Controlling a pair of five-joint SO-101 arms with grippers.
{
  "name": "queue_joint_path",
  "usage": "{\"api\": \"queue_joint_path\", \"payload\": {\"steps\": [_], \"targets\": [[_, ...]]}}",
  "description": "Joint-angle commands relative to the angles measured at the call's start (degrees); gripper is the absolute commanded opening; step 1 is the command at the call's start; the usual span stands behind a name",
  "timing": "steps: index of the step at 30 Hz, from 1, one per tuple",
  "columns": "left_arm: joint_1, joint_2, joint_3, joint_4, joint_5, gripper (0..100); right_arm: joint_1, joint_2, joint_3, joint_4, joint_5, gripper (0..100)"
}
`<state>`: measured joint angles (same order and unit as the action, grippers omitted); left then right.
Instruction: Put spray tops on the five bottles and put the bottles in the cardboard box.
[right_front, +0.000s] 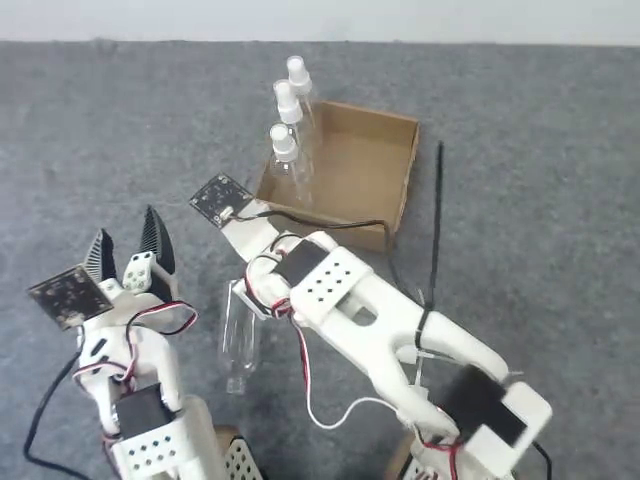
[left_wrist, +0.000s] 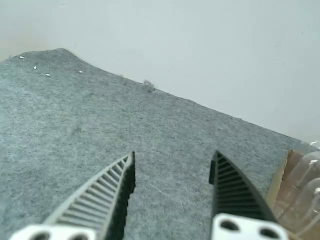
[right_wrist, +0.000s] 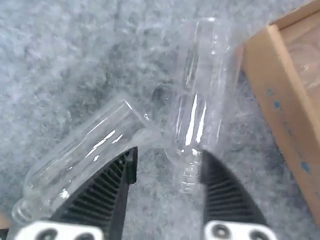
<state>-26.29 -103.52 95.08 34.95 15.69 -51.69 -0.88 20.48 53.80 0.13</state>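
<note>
Between right gripper's (right_wrist: 170, 152) parted fingers (right_wrist: 107, 195), 1 bottle (right_wrist: 197, 100) lies flat, neck toward it; left gripper (left_wrist: 174, 155) gapes.

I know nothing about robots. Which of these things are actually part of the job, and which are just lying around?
Part of the job: cardboard box; three spray-topped bottles standing in it; two topless bottles lying on the carpet.
Part of the right arm, not lying about: thin black cable tie beside the box.
</note>
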Motion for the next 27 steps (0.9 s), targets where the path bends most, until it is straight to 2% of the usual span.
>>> {"api": "queue_joint_path", "payload": {"steps": [1, 12, 21, 27], "targets": [[-0.44, -0.97, 0.04, -1.85, -0.44, 23, -0.66, 1.1, -3.6, -2.68, -0.09, 25.2], [-0.35, -0.97, 0.04, -1.76, -0.44, 23, -0.48, 8.66, -3.6, -8.66, 0.0, 25.2], [-0.35, -0.97, 0.04, -1.76, -0.44, 23, -0.48, 8.57, -3.69, -8.04, 6.95, 3.9], [-0.53, -0.97, 0.04, -1.67, -0.44, 23, -0.4, 3.82, -4.22, -3.82, 6.86, 1.7]]}}
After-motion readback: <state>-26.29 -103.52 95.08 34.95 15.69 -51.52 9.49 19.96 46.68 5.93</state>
